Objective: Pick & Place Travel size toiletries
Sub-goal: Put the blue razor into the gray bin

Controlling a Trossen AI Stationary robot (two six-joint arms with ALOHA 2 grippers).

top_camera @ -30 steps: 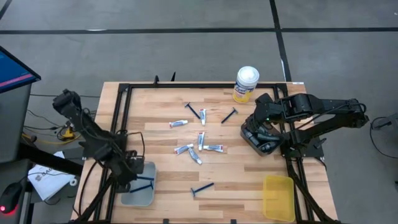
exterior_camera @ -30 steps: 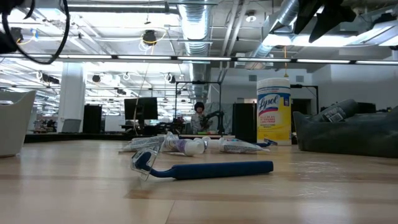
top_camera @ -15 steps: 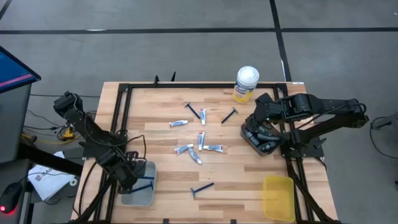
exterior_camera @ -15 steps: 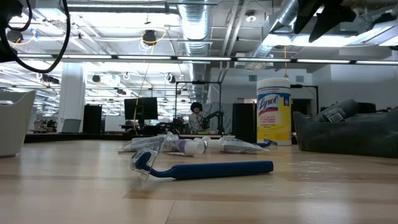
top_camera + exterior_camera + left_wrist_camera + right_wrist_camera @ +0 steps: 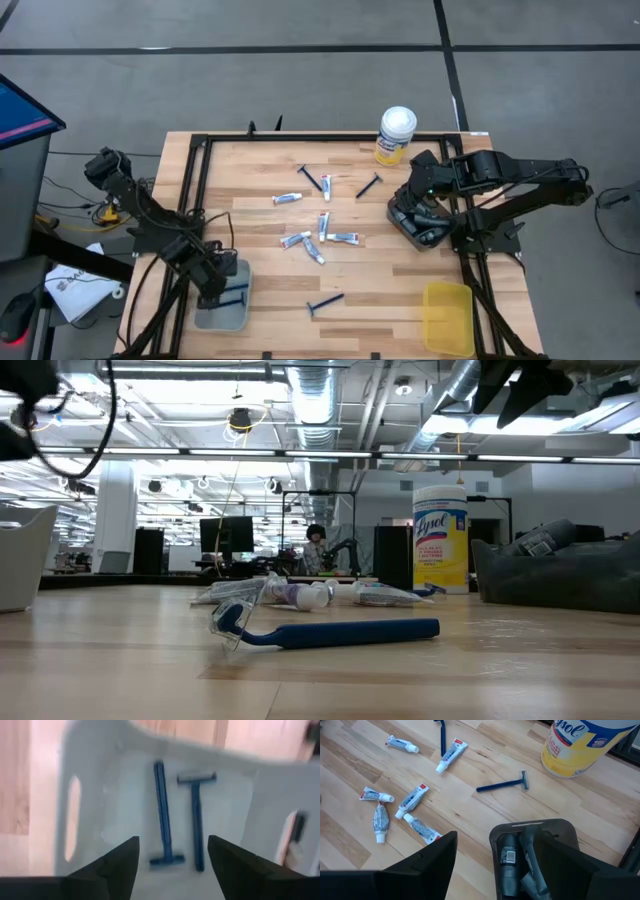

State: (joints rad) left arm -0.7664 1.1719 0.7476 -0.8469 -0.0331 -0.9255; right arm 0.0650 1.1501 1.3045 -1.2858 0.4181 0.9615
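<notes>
Sorting of travel-size toiletries on the light wooden plank table (image 5: 250, 190), partly complete. The left pincer (image 5: 170, 865) hangs over the pale grey plastic tray (image 5: 222, 310) at the table's near-left corner, its fingers (image 5: 112, 867) apart and holding nothing; on the tray floor beneath it lie two thin dark-blue razors (image 5: 162, 815) side by side, heads at opposite ends, so the razor sorting has begun. The right pincer (image 5: 492, 857) hovers over the dark grey tray (image 5: 418, 222) at the table's right edge, fingers (image 5: 427, 862) likewise apart and empty; that tray holds several dark grey containers (image 5: 509, 862), how many cannot be told. The translucent yellow tray (image 5: 447, 316) at the near-right corner appears empty. Left to place: three loose blue razors, namely one near the front edge (image 5: 325, 302), one near the tall yellow canister with a white lid (image 5: 396, 134) and lying close beside the dark tray (image 5: 367, 186), and one toward the far middle (image 5: 311, 178); and six small white tubes with blue print (image 5: 318, 236), scattered across the table's centre. By this count roughly a fifth of the razors and tubes are placed; the tubes, probably meant for the yellow tray, are untouched.
</notes>
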